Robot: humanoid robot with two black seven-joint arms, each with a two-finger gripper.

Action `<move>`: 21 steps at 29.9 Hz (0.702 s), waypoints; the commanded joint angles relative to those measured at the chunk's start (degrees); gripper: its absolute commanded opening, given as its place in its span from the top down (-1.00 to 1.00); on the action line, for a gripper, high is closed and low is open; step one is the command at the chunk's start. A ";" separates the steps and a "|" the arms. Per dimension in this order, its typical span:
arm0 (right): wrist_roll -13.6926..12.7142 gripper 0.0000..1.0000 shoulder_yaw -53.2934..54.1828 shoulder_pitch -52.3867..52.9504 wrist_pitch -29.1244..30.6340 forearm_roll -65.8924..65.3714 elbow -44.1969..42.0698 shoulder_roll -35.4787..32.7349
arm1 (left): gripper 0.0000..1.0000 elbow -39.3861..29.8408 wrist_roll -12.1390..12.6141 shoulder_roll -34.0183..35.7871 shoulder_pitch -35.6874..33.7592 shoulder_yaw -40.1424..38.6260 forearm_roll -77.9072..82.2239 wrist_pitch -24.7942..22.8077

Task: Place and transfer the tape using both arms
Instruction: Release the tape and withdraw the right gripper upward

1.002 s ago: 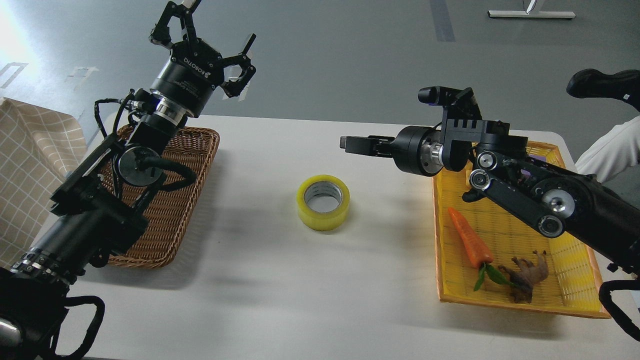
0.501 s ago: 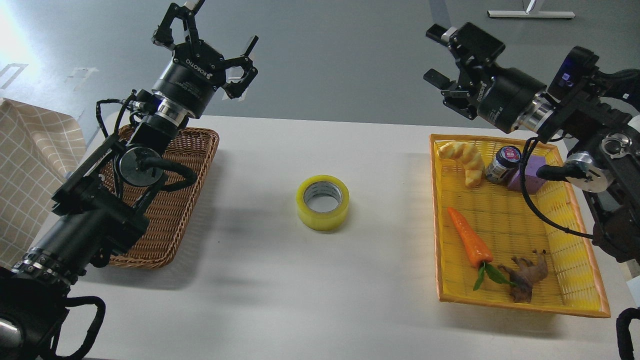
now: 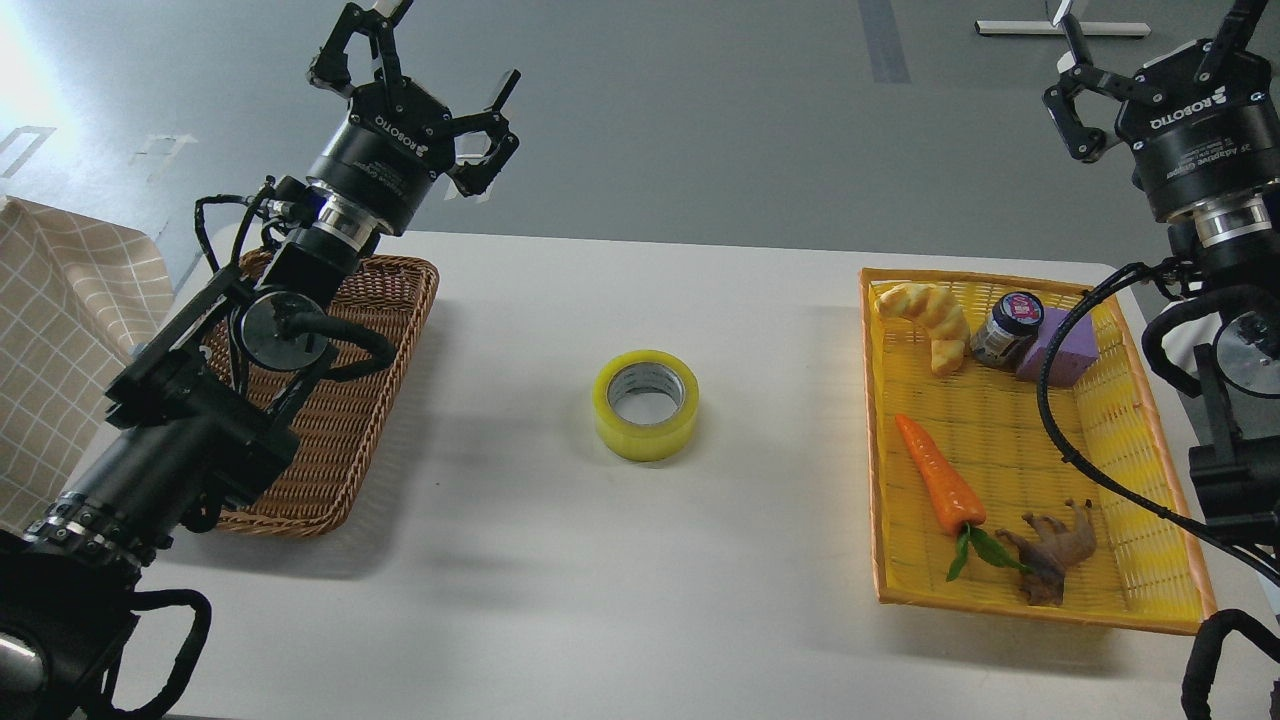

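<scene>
The roll of yellow tape (image 3: 646,403) with its pale grey core lies flat in the middle of the white table (image 3: 560,560). My left gripper (image 3: 425,60) is open and empty, raised high beyond the table's far edge, above the brown wicker basket (image 3: 345,420), far up and left of the tape. My right gripper (image 3: 1150,45) is open and empty, raised high at the top right above the yellow tray (image 3: 1160,590), far from the tape.
The yellow tray holds a bread piece (image 3: 930,310), a small jar (image 3: 1008,328), a purple block (image 3: 1070,348), a carrot (image 3: 938,480) and a brown root-like thing (image 3: 1055,550). A checked cloth (image 3: 60,330) hangs at the left edge.
My right arm swung up and back to the right, from over the tray's far-left side to high at the top right, uncovering the tray. The left arm and tape stayed put.
</scene>
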 commanded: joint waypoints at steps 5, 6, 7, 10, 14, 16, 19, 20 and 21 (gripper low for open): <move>-0.24 -1.00 1.31 -0.29 0.01 0.37 -0.65 4.62 | -0.96 0.00 -0.01 0.15 -0.33 -0.17 0.00 0.00; -0.24 -1.00 1.13 -0.29 0.01 0.37 -0.57 4.63 | -0.96 0.00 -0.01 0.15 -0.25 -0.17 0.00 0.00; -0.24 -1.00 1.04 -0.29 0.01 0.37 -0.57 4.63 | -0.96 0.00 -0.09 0.15 -0.25 -0.17 0.00 0.00; -0.24 -1.00 0.95 -0.38 0.01 0.37 -0.48 4.63 | -0.96 0.00 -0.18 0.06 -0.25 -0.17 0.00 0.00; -0.24 -1.00 0.95 -0.38 0.01 0.37 -0.30 4.71 | -0.96 0.00 -0.18 0.06 -0.33 -0.17 0.09 0.00; -0.24 -1.00 0.87 -0.47 0.01 0.37 -0.21 4.71 | -0.96 0.00 -0.09 0.15 -0.33 -0.17 0.09 0.00; -0.24 -1.00 0.87 -0.82 0.01 0.37 -0.04 4.71 | -0.96 0.00 -0.09 0.24 -0.33 -0.09 0.09 0.00; -0.24 -1.00 0.87 -0.82 0.01 0.37 0.05 4.71 | -0.96 0.00 -0.09 0.24 -0.33 -0.09 0.09 0.00; -0.24 -1.00 0.87 -0.91 0.01 0.37 0.05 4.71 | -0.96 0.00 -0.09 0.24 -0.33 -0.09 0.09 0.00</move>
